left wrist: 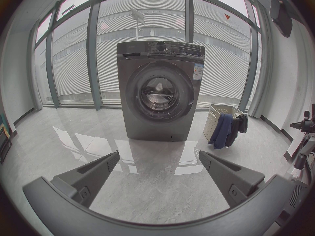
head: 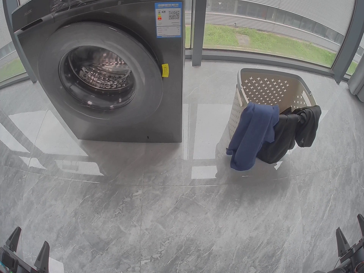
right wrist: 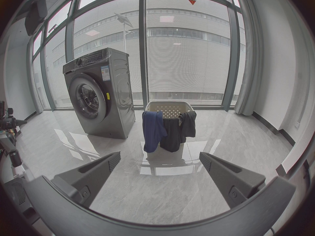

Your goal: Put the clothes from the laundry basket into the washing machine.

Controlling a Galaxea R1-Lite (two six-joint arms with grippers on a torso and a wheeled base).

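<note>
Left claw and right claw hung wide open, empty, well short of the washing machine, door seemingly shut. Beside it the laundry basket held blue and black clothes draped over its rim. First step looked pending: approach, grasp one.

- Bare floor lies open up to the washing machine and laundry basket.
- The round door sits shut over the drum.
- A blue garment and a black garment drape the basket's near rim.
</note>
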